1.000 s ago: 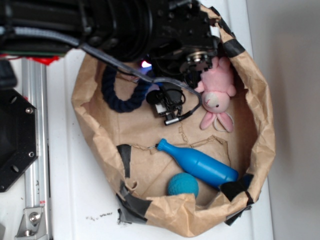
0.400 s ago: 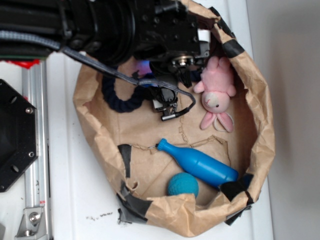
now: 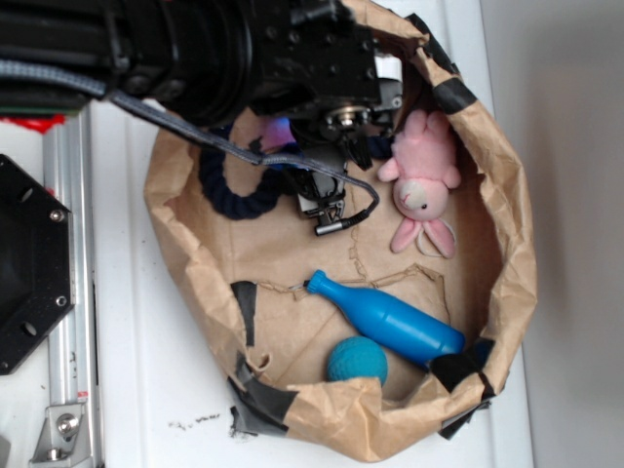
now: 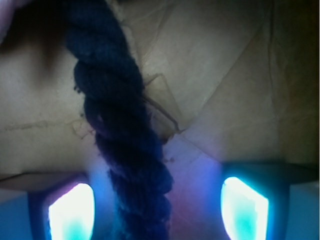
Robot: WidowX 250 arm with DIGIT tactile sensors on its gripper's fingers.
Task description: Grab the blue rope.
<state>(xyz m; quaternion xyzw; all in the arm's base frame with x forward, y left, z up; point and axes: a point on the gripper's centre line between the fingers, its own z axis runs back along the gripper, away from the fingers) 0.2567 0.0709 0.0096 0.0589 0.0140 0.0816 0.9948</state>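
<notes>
Navy twisted strands of the blue rope (image 4: pixel 122 150) run between the gripper's (image 4: pixel 157 210) two glowing fingers (image 4: pixel 244 207), which stand apart, not closed on it. It lies curved on the floor of the brown paper bag (image 3: pixel 507 244), left of the pink plush bunny (image 3: pixel 424 190).

The exterior view is evenly and brightly lit; the white worktop (image 3: pixel 146 390) is near overexposed, with a grey band of shade along 3 o'clock. The robot arm (image 3: pixel 175 49) at 11 o'clock is a black mass with little detail and shades the paper bag (image 3: pixel 507 244) beneath it. The wrist view is dim, soft and blurred. Two glowing cyan-white patches at 5 and 7 o'clock are blown out, tinting the paper violet. The blue rope (image 4: pixel 120 140) reads almost black.
</notes>
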